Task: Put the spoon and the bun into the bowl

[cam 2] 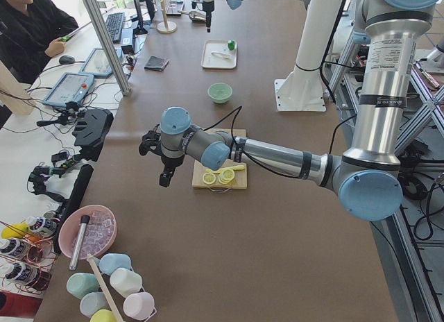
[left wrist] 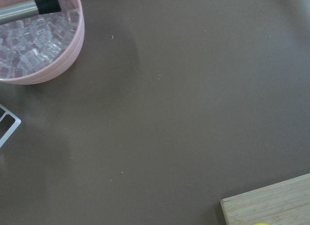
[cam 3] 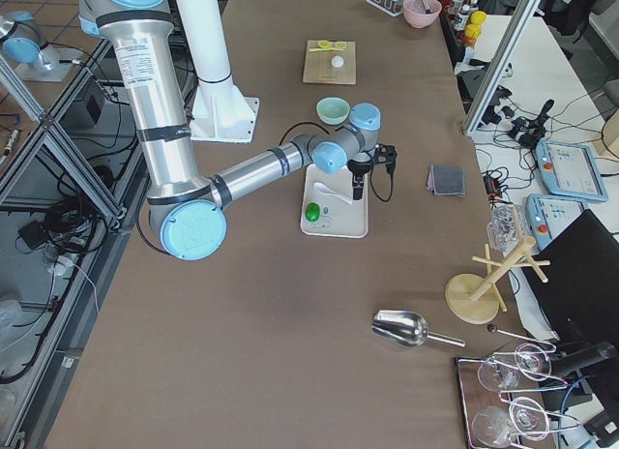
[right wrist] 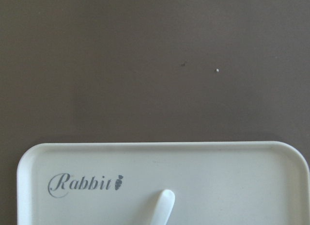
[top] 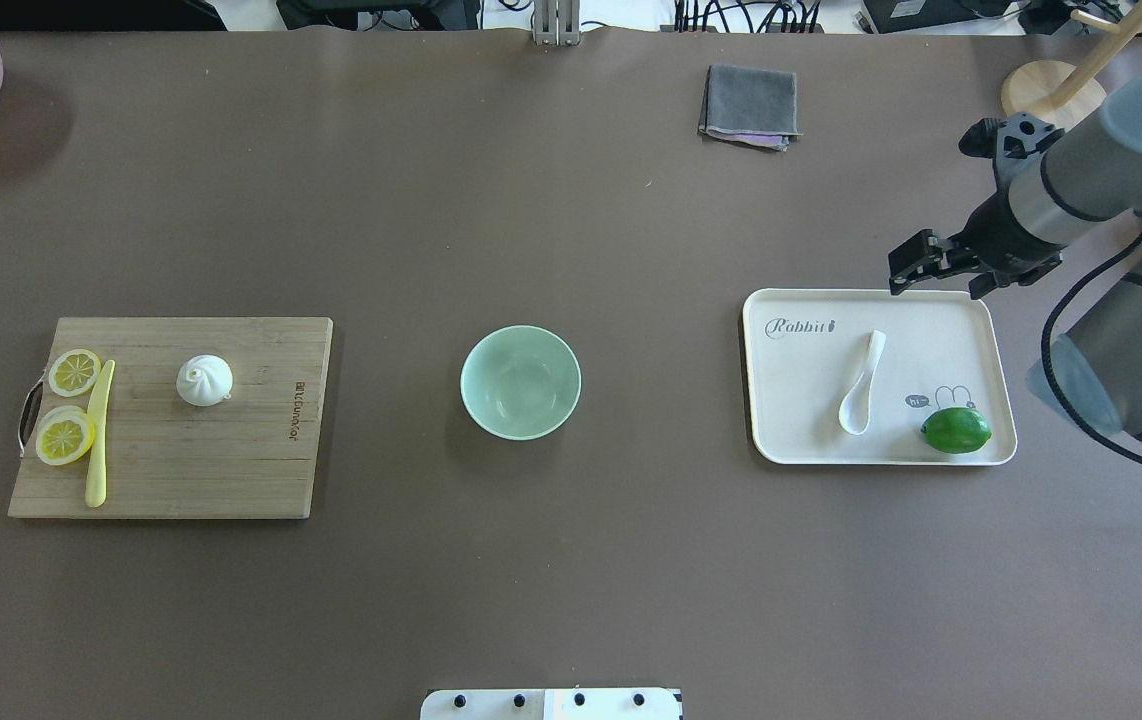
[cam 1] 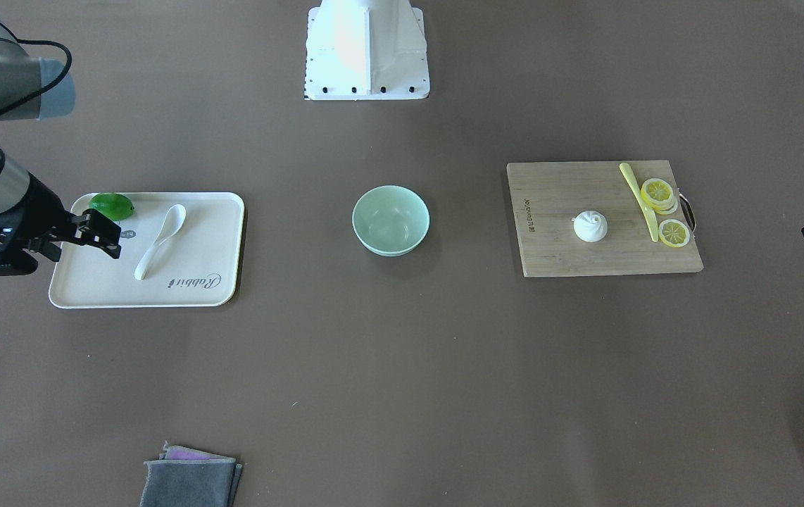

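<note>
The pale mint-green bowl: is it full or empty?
Empty. The mint-green bowl is bare inside; the cream-white soup spoon lies on the cream tray, the white steamed bun on the wooden board.

Four fixed views around one table [top: 571, 200], two close wrist views.
Overhead from behind the robot, facing forward and down: cutting board [top: 231, 460] left, bowl [top: 520, 382] centre, tray [top: 931, 320] right. Front-facing from the far side, steeply down, same row mirrored. Side views high and well back at the left and right ends, looking along the table, sharing bowl and tray with the overhead. Left wrist close, straight down, between the cutting board's corner and a pink ice bowl [left wrist: 63, 70] also seen in the left-end view. Right wrist close on the tray's far rim and the spoon [right wrist: 162, 208] handle's tip.
</note>
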Available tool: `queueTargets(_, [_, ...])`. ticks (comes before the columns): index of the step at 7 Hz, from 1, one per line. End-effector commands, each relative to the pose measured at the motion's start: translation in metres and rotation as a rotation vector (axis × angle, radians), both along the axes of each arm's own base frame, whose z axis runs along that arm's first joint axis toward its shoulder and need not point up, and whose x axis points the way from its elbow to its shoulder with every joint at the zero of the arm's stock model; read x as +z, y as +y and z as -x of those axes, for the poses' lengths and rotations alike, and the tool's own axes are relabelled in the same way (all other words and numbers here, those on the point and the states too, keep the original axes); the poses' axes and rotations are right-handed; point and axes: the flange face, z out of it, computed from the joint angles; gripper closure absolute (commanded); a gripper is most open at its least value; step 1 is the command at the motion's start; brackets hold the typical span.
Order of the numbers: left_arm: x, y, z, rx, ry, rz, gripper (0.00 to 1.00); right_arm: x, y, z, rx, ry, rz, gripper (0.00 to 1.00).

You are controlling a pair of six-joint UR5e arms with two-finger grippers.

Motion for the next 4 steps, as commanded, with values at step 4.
queueTargets(4, [0.008,-0.007,-0.018,-0.005,0.027,-0.012,0.02,0.031,0.033,0.069,0.031,0.036,0.146,0.02])
